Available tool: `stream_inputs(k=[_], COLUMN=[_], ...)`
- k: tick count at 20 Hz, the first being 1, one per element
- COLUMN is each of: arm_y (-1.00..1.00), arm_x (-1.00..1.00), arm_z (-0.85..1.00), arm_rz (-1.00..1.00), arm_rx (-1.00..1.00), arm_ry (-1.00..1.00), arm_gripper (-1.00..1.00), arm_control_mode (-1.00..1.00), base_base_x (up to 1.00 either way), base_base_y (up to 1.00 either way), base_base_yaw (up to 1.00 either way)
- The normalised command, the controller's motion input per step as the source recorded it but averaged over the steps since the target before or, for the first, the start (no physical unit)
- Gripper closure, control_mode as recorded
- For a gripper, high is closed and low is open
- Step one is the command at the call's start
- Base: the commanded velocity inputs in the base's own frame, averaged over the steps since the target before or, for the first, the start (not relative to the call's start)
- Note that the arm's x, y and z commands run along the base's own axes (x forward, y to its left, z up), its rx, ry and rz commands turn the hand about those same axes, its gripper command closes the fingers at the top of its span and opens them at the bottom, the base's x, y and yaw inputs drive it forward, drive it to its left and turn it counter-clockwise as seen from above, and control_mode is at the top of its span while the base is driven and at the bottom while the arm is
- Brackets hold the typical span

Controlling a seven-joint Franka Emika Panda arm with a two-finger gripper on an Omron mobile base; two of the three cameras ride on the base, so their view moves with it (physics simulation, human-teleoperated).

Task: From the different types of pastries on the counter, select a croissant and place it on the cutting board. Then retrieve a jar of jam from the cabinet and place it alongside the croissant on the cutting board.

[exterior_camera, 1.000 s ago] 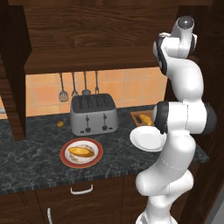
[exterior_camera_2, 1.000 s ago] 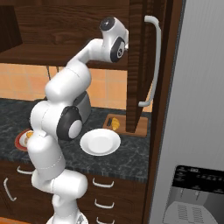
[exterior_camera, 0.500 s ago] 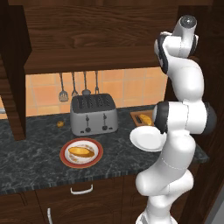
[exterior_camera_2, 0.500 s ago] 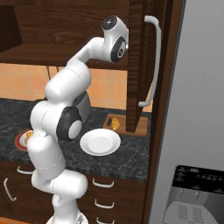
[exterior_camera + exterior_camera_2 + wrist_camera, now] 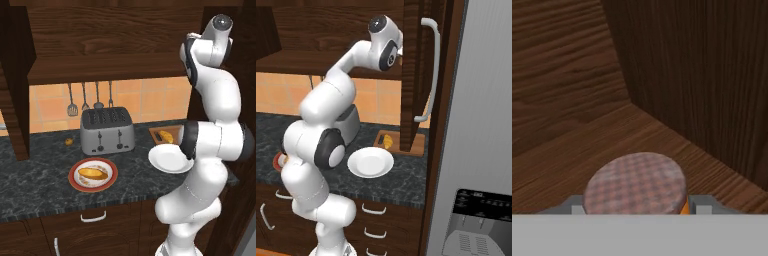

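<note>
Up inside the cabinet (image 5: 702,75), gripper (image 5: 634,206) pinching the jar of jam (image 5: 635,184) by its sides. Down below, croissant (image 5: 166,136) lying on the cutting board (image 5: 156,132).

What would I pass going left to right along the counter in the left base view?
small orange piece by the wall → red-rimmed plate holding a bun → toaster → white plate

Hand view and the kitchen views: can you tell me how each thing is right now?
jar of jam: upright in cabinet, lid on, between the gripper's fingers.
croissant: lying on cutting board.
white plate: empty.
red plate: holds bun.
</note>
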Motion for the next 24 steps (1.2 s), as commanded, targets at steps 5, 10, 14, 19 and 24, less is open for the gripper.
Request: stream_inputs(k=[5, 10, 14, 19, 24], arm_y=[0.26, 0.26, 0.09, 0.00, 0.07], arm_x=[-0.52, -0.41, -0.69, -0.74, -0.70], arm_z=[0.09, 0.04, 0.00, 0.00, 0.00], arm_rz=[0.00, -0.01, -0.02, 0.00, 0.00], arm_rx=[-0.06, -0.05, -0.03, 0.00, 0.00], arm_ry=[-0.06, -0.01, 0.00, 0.00, 0.00], arm_gripper=[1.00, 1.00, 1.00, 1.00, 1.00], arm_control_mode=[-1.00, -1.00, -1.00, -1.00, -1.00], base_base_x=[0.00, 0.00, 0.00, 0.00, 0.00], base_base_y=[0.00, 0.00, 0.00, 0.00, 0.00], base_base_yaw=[0.00, 0.00, 0.00, 0.00, 0.00])
